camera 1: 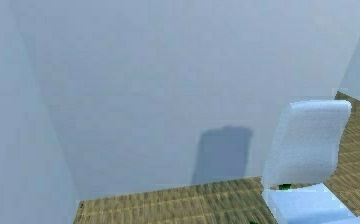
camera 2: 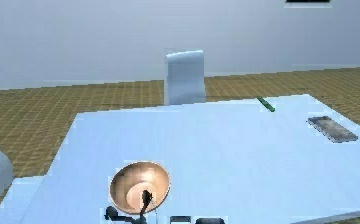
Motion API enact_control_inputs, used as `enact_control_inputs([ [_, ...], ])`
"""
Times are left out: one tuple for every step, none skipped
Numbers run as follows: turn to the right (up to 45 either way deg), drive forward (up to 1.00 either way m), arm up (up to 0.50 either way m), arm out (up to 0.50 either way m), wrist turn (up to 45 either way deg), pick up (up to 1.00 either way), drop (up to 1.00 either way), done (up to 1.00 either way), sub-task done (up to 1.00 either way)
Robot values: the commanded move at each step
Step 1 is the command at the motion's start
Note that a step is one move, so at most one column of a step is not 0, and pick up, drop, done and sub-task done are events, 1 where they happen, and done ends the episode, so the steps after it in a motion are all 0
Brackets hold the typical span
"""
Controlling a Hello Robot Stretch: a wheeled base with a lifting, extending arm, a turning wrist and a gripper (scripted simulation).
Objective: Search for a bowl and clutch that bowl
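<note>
— What takes up most of the forward view?
— A plain pale wall [camera 1: 158, 80], smooth and matt, above a strip of wood-plank floor [camera 1: 158, 205]. At four o'clock stands a pale chair [camera 1: 310, 140] with a rounded, faintly mottled back.
— And in the arm side view?
— A broad rectangular bench [camera 2: 238, 150] with a smooth pale top, set on brown planking. A second chair [camera 2: 185, 77], pale and slab-backed, stands at the bench's twelve o'clock edge.
— Where is the bowl?
— The bowl [camera 2: 140, 187] sits on the bench at about seven o'clock of that view, close to the bench's near edge. It is round and shallow, with a glossy coppery-tan inside and a thin pale rim.
— Anything smaller?
— A flat dark rectangular slab [camera 2: 332, 128] lies at three o'clock and a thin green stick [camera 2: 267, 104] at one o'clock. Both are on the benchtop, well apart from the bowl.
— And the fingers?
— The thin dark fingers [camera 2: 145, 206] show at the bowl's six o'clock rim. The bowl rests on the bench right there, so whether they have hold of anything cannot be told.
</note>
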Motion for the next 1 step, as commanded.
enact_control_inputs([
  [0.0,0.00,0.00,0.00,0.0,0.00,0.00,1.00,0.00],
])
